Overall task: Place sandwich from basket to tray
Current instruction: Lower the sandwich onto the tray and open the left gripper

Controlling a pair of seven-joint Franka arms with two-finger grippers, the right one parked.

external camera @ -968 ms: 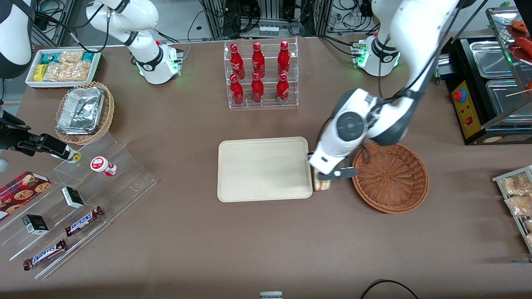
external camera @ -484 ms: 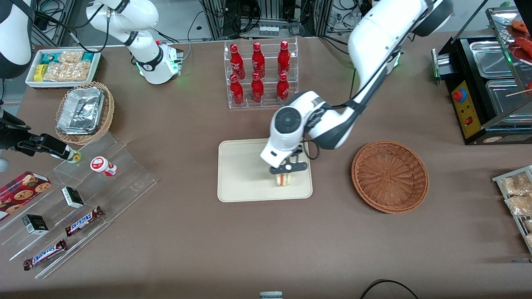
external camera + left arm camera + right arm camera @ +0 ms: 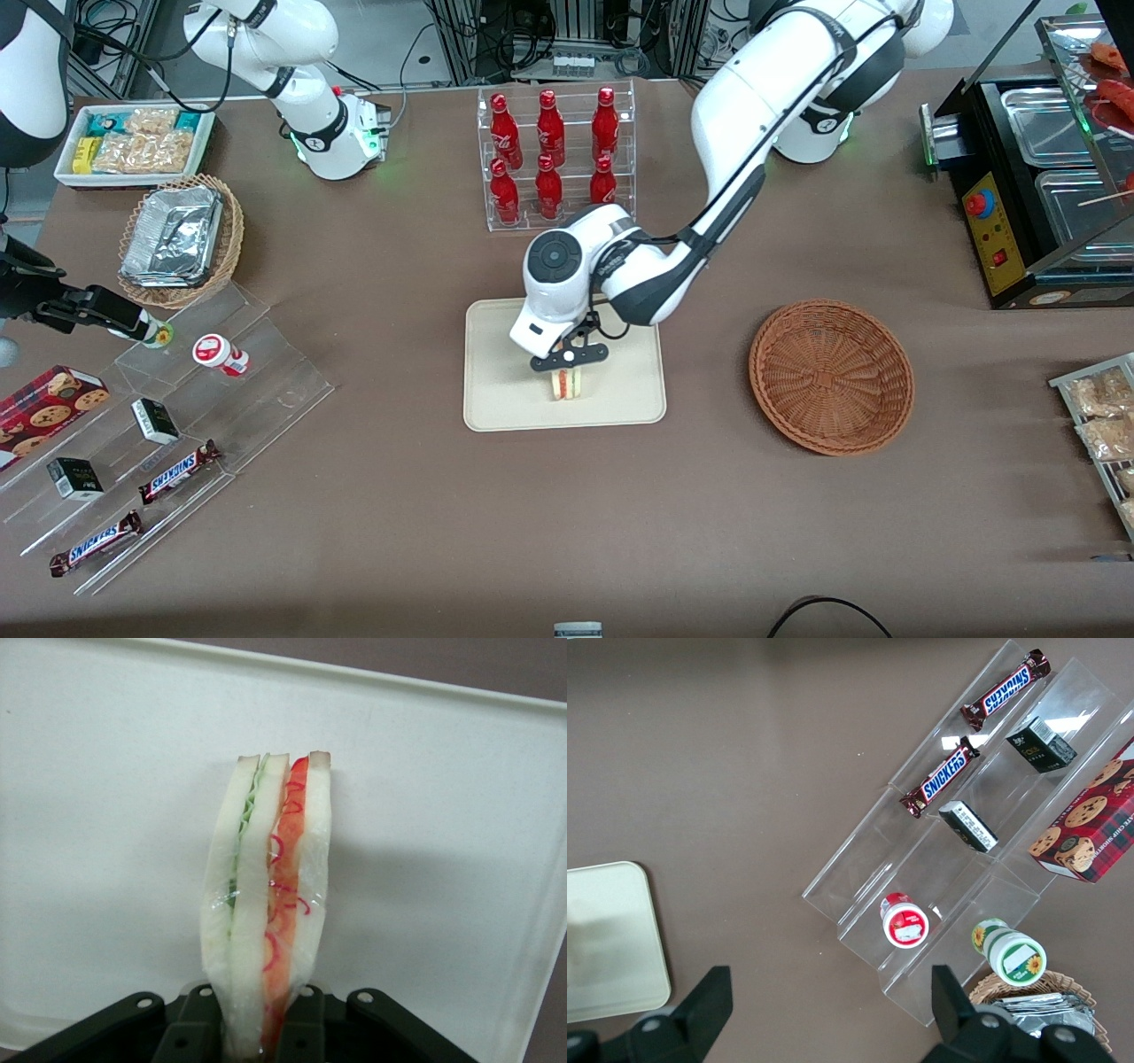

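My left gripper (image 3: 567,366) hangs over the middle of the cream tray (image 3: 505,390), shut on the sandwich (image 3: 566,383). The sandwich is a wedge of white bread with green and red filling, held on edge. In the left wrist view the sandwich (image 3: 268,904) stands between the two black fingers (image 3: 192,1028) of the gripper (image 3: 257,1036), with the tray (image 3: 106,815) right under it. Whether it touches the tray I cannot tell. The reddish-brown wicker basket (image 3: 831,377) lies beside the tray toward the working arm's end, with nothing in it.
A clear rack of red bottles (image 3: 554,158) stands farther from the front camera than the tray. Acrylic steps with snack bars and boxes (image 3: 168,425), a tan wicker basket of foil containers (image 3: 181,237) and a white bin of snacks (image 3: 135,142) lie toward the parked arm's end. A food warmer (image 3: 1036,177) stands at the working arm's end.
The gripper has carried the sandwich from beside the basket, across the tray's edge, to over the tray's middle, and has come lower.
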